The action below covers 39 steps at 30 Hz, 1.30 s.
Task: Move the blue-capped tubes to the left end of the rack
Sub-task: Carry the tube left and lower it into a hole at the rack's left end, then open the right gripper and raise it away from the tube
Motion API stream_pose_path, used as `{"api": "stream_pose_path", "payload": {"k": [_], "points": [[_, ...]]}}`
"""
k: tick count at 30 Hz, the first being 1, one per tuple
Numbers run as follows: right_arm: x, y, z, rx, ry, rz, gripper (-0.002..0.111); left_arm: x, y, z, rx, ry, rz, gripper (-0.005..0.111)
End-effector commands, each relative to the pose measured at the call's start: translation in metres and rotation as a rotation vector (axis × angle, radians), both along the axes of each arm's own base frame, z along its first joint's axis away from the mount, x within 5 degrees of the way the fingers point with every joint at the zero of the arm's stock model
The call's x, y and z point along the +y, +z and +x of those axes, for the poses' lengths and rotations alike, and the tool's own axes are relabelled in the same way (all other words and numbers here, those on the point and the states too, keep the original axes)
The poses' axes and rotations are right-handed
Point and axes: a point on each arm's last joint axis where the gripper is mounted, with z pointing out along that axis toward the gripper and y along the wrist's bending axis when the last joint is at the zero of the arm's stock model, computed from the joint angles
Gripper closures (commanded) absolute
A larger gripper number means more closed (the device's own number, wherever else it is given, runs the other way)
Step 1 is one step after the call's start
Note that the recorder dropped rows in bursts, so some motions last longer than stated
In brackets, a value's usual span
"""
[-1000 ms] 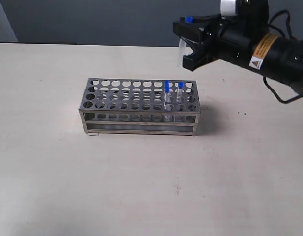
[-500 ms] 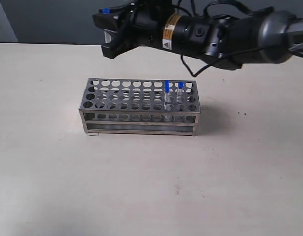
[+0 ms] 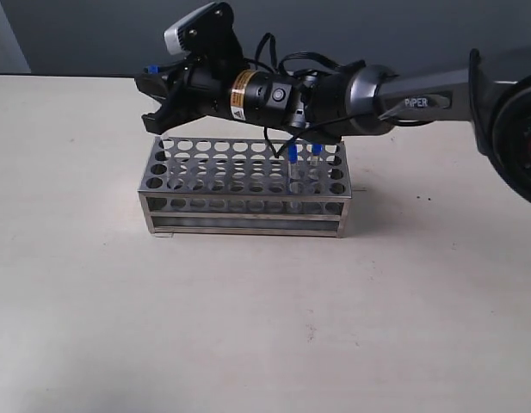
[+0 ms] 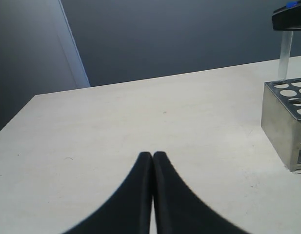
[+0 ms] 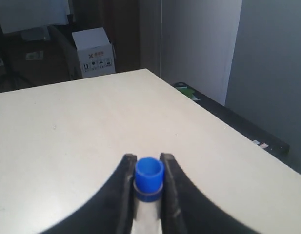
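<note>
The steel rack [image 3: 245, 185] stands mid-table, and its end shows in the left wrist view [image 4: 282, 124]. Two blue-capped tubes [image 3: 293, 155] [image 3: 316, 151] stand in holes at its right end. My right gripper [image 3: 155, 96] has reached across to the rack's left end and is shut on a third blue-capped tube [image 5: 149, 178]. Its blue cap [image 3: 153, 69] pokes out above the fingers. The clear body [image 4: 285, 46] hangs upright just above the left-end holes. My left gripper [image 4: 152, 155] is shut and empty, low over bare table left of the rack, out of the exterior view.
The right arm [image 3: 351, 86] and its cables [image 3: 280, 142] stretch over the rack's back rows, close to the two standing tubes. A dark wall runs behind the table. A white cardboard box [image 5: 94, 51] sits beyond the table's far edge in the right wrist view.
My right gripper has carried the tube leftward from above the rack's right end to over its left end, and it has come lower. The rack and the two standing tubes stay put.
</note>
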Motion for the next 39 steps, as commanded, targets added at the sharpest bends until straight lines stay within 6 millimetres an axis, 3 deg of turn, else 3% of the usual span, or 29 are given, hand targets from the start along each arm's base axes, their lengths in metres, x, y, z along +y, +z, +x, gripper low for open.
{"api": "stream_pose_path", "payload": {"k": [1, 13, 21, 25, 26, 29, 31, 33, 35, 36, 38, 39], "points": [[0.005, -0.008, 0.0, 0.011, -0.004, -0.023, 0.109, -0.001, 0.002, 0.0, -0.011, -0.011, -0.003, 0.106], [0.008, -0.045, -0.001, 0.063, 0.002, -0.081, 0.109, -0.001, 0.002, 0.0, -0.011, -0.011, -0.003, 0.106], [0.008, -0.047, -0.001, 0.07, 0.006, -0.084, 0.107, -0.001, 0.002, 0.0, -0.011, -0.011, -0.003, 0.106], [0.008, -0.048, -0.003, 0.088, 0.023, -0.093, 0.085, -0.001, 0.002, 0.0, -0.011, -0.011, -0.003, 0.106], [0.008, -0.049, -0.003, 0.098, 0.026, -0.095, 0.072, -0.001, 0.002, 0.0, -0.011, -0.011, -0.003, 0.106], [0.008, -0.047, -0.003, 0.112, 0.02, -0.09, 0.061, -0.001, 0.002, 0.0, -0.011, -0.011, -0.003, 0.106], [0.006, -0.027, -0.001, 0.115, 0.003, -0.057, 0.061, -0.001, 0.002, 0.0, -0.011, -0.011, -0.003, 0.106], [-0.005, 0.012, 0.005, 0.085, -0.035, -0.007, 0.062, -0.001, 0.002, 0.0, -0.011, -0.011, -0.003, 0.106], [-0.029, 0.073, 0.006, -0.012, -0.087, 0.024, 0.064, -0.001, 0.002, 0.0, -0.011, -0.011, -0.003, 0.106], [-0.039, 0.09, 0.004, -0.053, -0.092, 0.019, 0.065, -0.001, 0.002, 0.0, -0.011, -0.011, -0.003, 0.106], [-0.07, 0.116, -0.007, -0.109, -0.117, -0.005, 0.065, -0.001, 0.002, 0.0, -0.011, -0.011, -0.003, 0.106], [-0.088, 0.114, -0.011, -0.091, -0.148, -0.03, 0.065, -0.001, 0.002, 0.0, -0.011, -0.011, -0.003, 0.106]]}}
